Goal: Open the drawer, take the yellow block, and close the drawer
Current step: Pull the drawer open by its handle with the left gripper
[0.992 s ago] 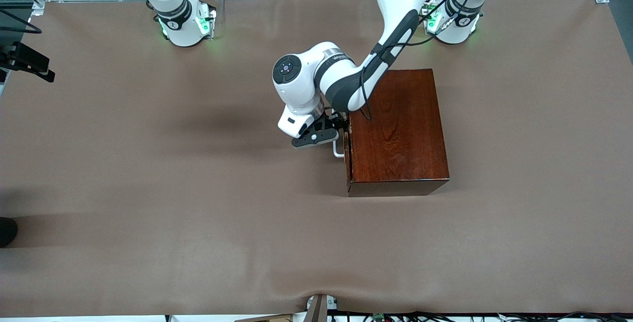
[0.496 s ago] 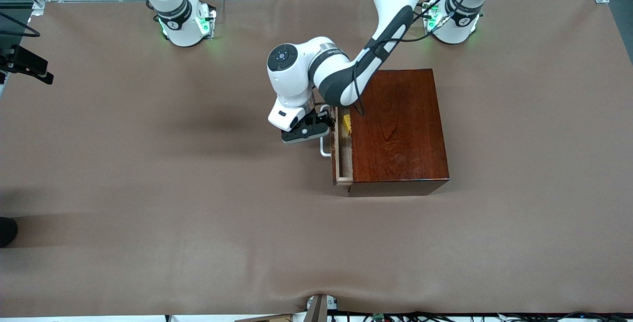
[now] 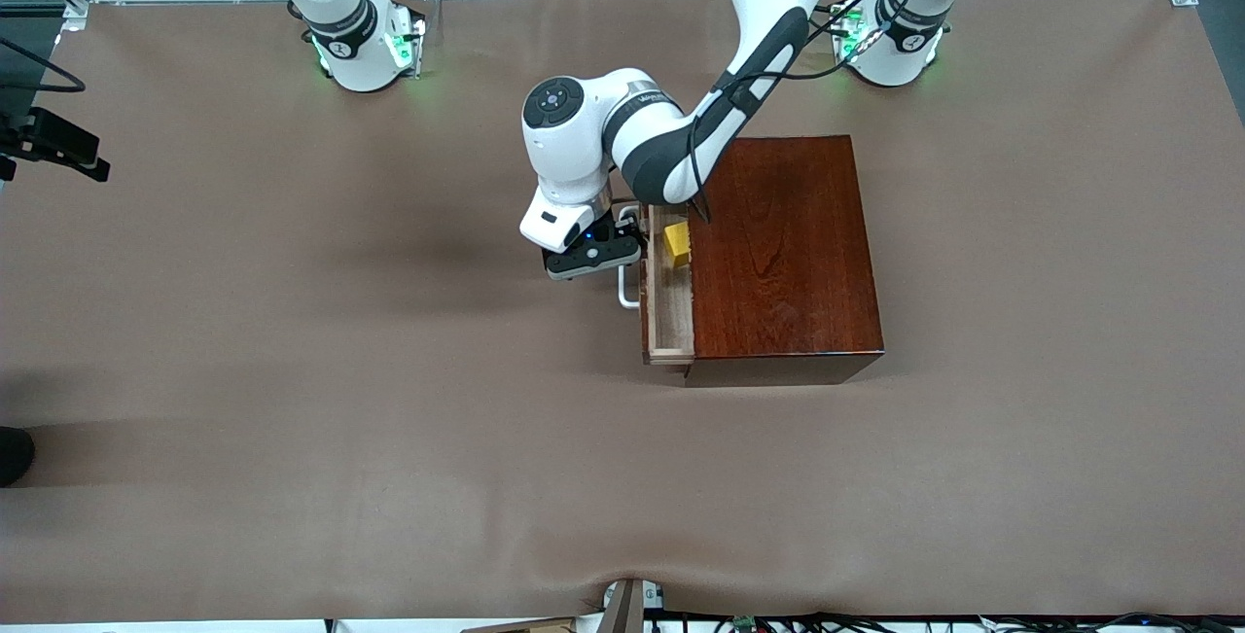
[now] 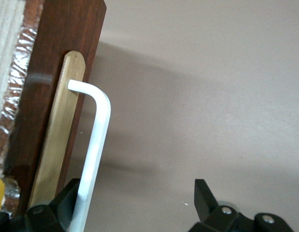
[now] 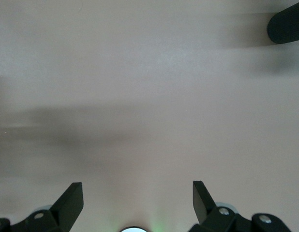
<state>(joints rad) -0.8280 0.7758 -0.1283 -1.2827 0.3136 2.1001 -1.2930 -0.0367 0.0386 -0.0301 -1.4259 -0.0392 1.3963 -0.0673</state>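
Brown table (image 3: 292, 370): yellow block (image 3: 676, 245) in drawer (image 3: 668, 317) (part-open), beside spread left pincer (image 3: 601, 259).

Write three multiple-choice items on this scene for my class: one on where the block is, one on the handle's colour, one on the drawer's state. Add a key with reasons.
1. Where is the yellow block?
A. in the drawer
B. on top of the wooden box
C. on the table

2. What colour is the handle?
A. black
B. white
C. yellow

3. The drawer is
A. fully shut
B. lifted out of the box
C. partly pulled out

Key: 1 A, it sits in the tray; 2 B, the bar shows white; 3 C, the tray juts out, the left gripper at its handle.
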